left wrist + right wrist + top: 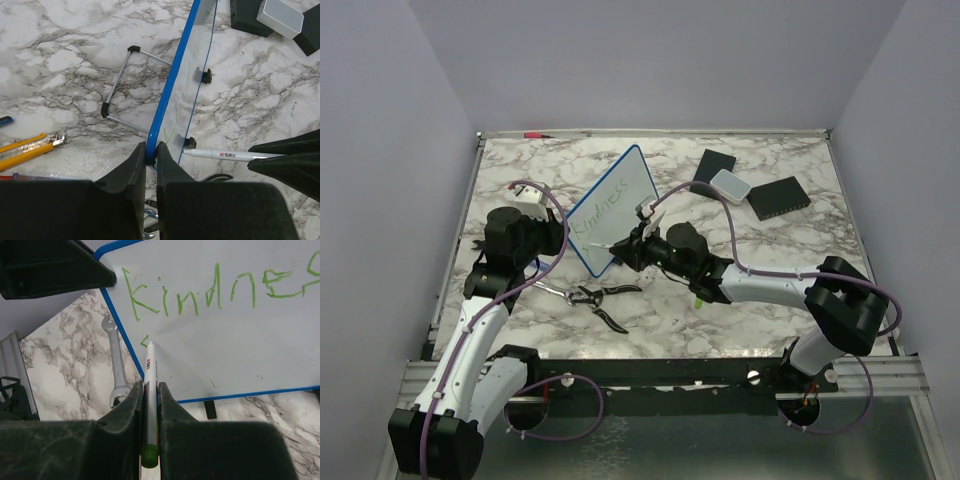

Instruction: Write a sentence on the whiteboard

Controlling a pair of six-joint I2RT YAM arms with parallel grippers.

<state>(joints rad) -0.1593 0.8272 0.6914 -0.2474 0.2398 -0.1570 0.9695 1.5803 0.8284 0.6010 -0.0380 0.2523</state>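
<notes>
The left pincer (151,151) clamps the whiteboard (225,350) edge; the right pincer (150,392) grips the marker (149,365), seemingly starting line two just ahead. Next: steady rightward strokes.

whiteboard (240,350) | green handwriting (218,290): "kindnes", cut off at edge | marker (150,370) label: illegible

I see the whiteboard (620,195) propped mid-table, left gripper (151,150) on its left edge, marker (150,390) at its face, pliers (600,297) before it.
</notes>
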